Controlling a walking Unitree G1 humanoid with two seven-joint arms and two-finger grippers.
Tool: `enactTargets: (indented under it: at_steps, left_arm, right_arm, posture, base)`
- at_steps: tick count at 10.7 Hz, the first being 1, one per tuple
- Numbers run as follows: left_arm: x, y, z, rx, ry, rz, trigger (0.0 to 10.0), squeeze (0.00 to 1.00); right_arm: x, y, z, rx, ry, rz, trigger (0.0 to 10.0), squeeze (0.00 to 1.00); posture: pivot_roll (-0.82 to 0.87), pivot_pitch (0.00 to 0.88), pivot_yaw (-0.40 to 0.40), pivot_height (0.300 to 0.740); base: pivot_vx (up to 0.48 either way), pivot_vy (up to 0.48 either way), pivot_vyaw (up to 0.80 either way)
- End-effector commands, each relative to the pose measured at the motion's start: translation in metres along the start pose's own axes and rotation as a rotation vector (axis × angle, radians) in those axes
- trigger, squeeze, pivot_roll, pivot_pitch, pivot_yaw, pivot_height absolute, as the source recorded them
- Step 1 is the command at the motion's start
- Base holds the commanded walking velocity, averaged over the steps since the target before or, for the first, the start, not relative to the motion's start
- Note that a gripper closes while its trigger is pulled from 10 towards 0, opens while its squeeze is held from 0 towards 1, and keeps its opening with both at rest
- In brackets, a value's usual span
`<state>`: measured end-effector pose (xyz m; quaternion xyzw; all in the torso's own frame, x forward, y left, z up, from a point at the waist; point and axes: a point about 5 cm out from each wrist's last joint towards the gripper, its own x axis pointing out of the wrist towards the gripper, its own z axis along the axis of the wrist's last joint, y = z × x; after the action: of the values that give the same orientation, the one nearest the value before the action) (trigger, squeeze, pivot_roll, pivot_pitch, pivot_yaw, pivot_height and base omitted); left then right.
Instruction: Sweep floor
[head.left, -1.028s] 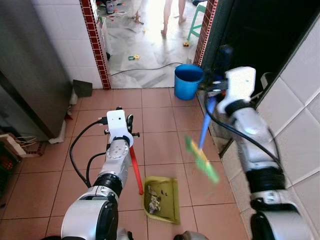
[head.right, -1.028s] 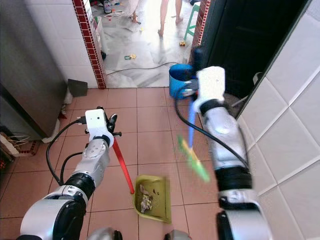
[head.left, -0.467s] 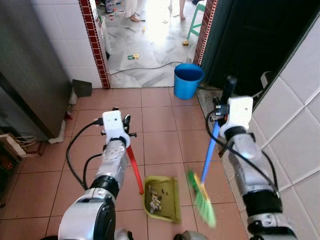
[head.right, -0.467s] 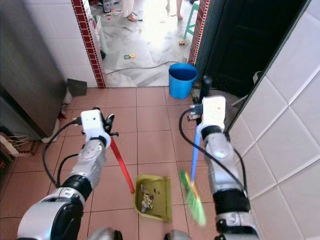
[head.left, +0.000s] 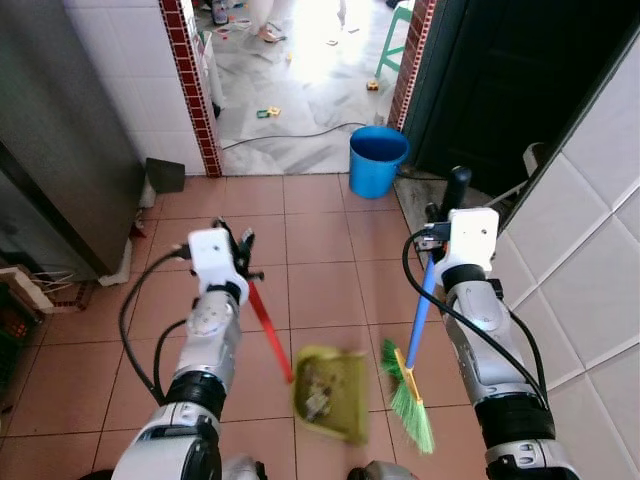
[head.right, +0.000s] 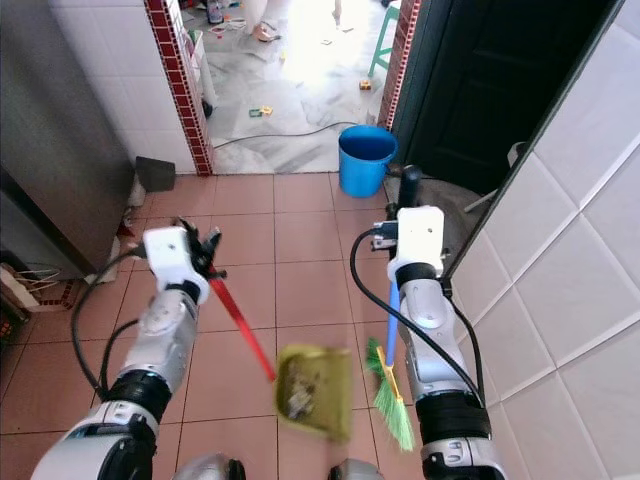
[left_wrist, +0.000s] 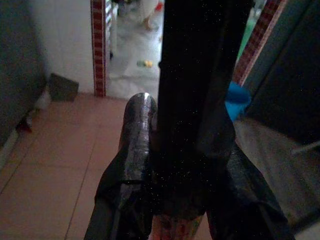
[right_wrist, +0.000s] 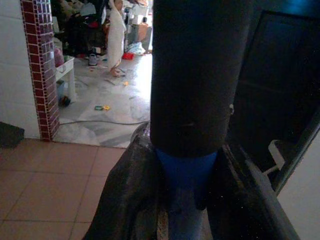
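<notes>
Terracotta tile floor (head.left: 320, 240), white tiled wall on the robot's right, dark doorway ahead right. Left gripper (head.left: 237, 262) clamped on the top of the red handle (head.left: 270, 332) of a yellow-green dustpan (head.left: 330, 392); the handle slants down and to the right to the pan. Pan is blurred, sits low in front of the robot, scraps of debris (head.left: 316, 398) inside it. Right gripper (head.left: 437, 240) closed around the blue handle (head.left: 421, 310) of a broom (head.left: 409, 400), near the handle's black top end (head.left: 456, 186). Broom hangs nearly upright, its green bristles just right of the dustpan, at or near the floor; contact cannot be told. Blue bucket (head.left: 377, 161) stands farther ahead by the doorway. Black cable (head.left: 290, 138) across the pale floor beyond the red brick pillar (head.left: 193, 85).
</notes>
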<state>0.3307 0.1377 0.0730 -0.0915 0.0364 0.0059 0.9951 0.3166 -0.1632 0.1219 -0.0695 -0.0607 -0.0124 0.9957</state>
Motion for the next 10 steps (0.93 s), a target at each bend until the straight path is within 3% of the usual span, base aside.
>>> enactTargets:
  at_steps: [1,4,10]
  left_arm:
    - [0.006,-0.004,0.026,-0.026,-0.111,-0.03,10.0,0.0]
    - [0.008,0.004,0.042,-0.035,-0.139,-0.027,10.0,0.0]
    - [0.006,0.008,0.057,-0.066,-0.167,-0.019,10.0,0.0]
  right_arm:
    - [0.006,-0.007,0.013,-0.02,-0.062,-0.019,10.0,0.0]
    - [0.009,-0.017,0.008,-0.075,-0.048,-0.07,10.0,0.0]
    - [0.007,-0.018,0.004,-0.08,-0.052,-0.08,10.0,0.0]
  posture:
    - [-0.06,0.0,0.016,0.74]
    - [-0.05,0.0,0.012,0.74]
    - [-0.05,0.0,0.008,0.74]
  base:
    - [0.0,0.0,0.0]
    - [0.274,0.0,0.0]
    - [0.325,0.0,0.0]
